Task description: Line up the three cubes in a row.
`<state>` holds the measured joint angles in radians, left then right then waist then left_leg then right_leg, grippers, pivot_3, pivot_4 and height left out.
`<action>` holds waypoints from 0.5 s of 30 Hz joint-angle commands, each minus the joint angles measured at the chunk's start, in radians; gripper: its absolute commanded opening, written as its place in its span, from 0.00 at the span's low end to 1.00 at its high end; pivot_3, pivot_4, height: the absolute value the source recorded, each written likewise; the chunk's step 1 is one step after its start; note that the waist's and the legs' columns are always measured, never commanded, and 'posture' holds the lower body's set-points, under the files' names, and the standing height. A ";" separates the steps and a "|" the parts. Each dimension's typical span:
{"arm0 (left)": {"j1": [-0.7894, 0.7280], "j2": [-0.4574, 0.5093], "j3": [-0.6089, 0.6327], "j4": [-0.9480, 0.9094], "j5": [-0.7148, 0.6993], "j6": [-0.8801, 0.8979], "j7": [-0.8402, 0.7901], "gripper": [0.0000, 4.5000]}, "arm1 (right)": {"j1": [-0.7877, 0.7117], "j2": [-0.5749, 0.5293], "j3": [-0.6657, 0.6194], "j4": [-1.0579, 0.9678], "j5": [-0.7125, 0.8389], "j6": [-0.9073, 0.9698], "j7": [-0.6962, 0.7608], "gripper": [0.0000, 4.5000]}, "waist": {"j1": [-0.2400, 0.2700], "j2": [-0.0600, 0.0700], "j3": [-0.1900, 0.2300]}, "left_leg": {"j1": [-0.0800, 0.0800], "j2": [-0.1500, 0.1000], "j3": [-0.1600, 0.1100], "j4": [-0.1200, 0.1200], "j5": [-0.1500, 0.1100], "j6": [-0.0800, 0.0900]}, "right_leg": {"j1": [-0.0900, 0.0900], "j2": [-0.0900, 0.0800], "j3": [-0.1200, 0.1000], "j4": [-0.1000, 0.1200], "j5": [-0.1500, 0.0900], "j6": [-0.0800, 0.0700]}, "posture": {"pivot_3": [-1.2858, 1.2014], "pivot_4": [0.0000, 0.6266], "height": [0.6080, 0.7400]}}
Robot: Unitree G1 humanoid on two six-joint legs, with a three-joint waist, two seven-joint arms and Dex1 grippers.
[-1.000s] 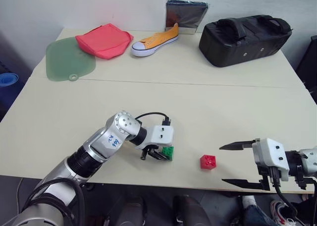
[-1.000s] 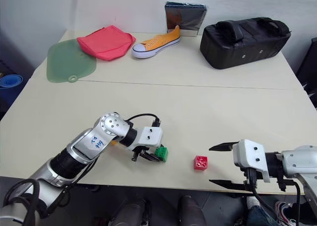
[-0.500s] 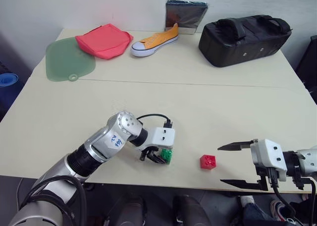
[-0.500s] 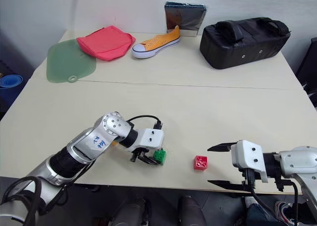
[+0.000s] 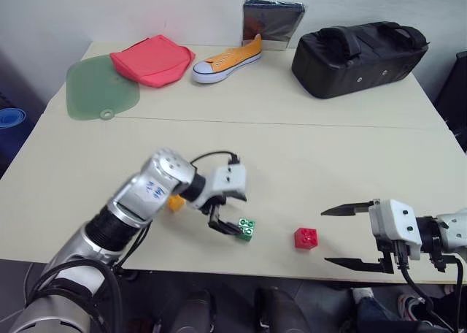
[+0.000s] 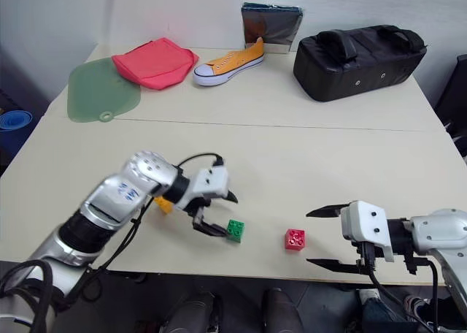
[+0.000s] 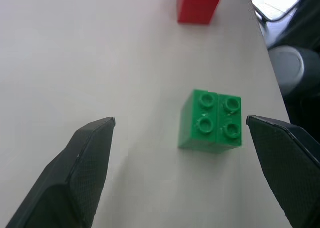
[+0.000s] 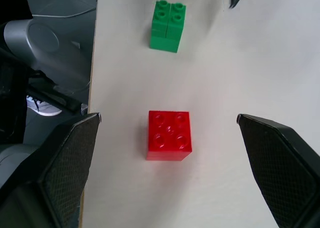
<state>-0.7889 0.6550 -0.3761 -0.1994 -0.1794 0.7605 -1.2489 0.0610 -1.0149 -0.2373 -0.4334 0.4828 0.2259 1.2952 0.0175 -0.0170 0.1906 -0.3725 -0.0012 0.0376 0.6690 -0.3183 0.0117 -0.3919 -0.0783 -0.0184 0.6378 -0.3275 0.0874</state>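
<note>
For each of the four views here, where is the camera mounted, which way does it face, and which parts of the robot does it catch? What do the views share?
Left eye: on the head, looking forward and down over the table; both arms show.
Right eye: the same, slightly offset; left gripper and right gripper open.
Left wrist: looks along its two fingers at the green cube.
Right wrist: looks along its fingers at the red cube.
Shared: every view shows the green and red cubes; the eye views also show the yellow-orange cube.

Left gripper point(image 6: 217, 215) hangs spread over the green cube point(image 6: 235, 230), red cube point(image 6: 295, 239) nearby.
</note>
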 commanded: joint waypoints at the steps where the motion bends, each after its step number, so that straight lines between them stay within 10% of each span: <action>1: 0.012 0.057 0.165 0.009 -0.097 -0.028 -0.027 0.98 | -0.095 0.004 0.002 0.013 0.083 0.061 -0.005 1.00 | -0.008 0.000 0.000 | 0.000 0.000 0.000 0.000 0.000 0.000 | 0.000 0.000 0.000 0.000 0.000 0.000 | 0.52 0.24 1.00; 7: 0.216 0.192 0.516 -0.055 -0.230 0.018 0.034 0.98 | -0.232 0.016 0.050 0.045 0.140 0.130 0.005 1.00 | -0.025 0.000 0.000 | 0.000 0.001 -0.001 -0.002 0.001 -0.001 | -0.001 0.000 -0.001 0.001 0.000 -0.001 | 0.52 0.24 1.00; 15: 0.849 0.186 0.986 -0.302 -0.243 0.020 0.154 0.98 | -0.395 0.045 0.134 0.131 0.152 0.154 0.061 1.00 | -0.024 0.000 0.000 | 0.000 0.001 -0.002 -0.003 -0.001 0.000 | 0.000 -0.003 -0.001 -0.003 0.000 -0.001 | 0.52 0.24 1.00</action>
<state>0.0293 0.8461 0.5568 -0.4393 -0.4308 0.8194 -1.1096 -0.3182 -0.9715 -0.0990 -0.3050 0.6171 0.3792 1.3416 -0.0062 -0.0172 0.1906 -0.3725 -0.0003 0.0361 0.6660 -0.3192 0.0120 -0.3915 -0.0816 -0.0192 0.6341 -0.3279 0.0867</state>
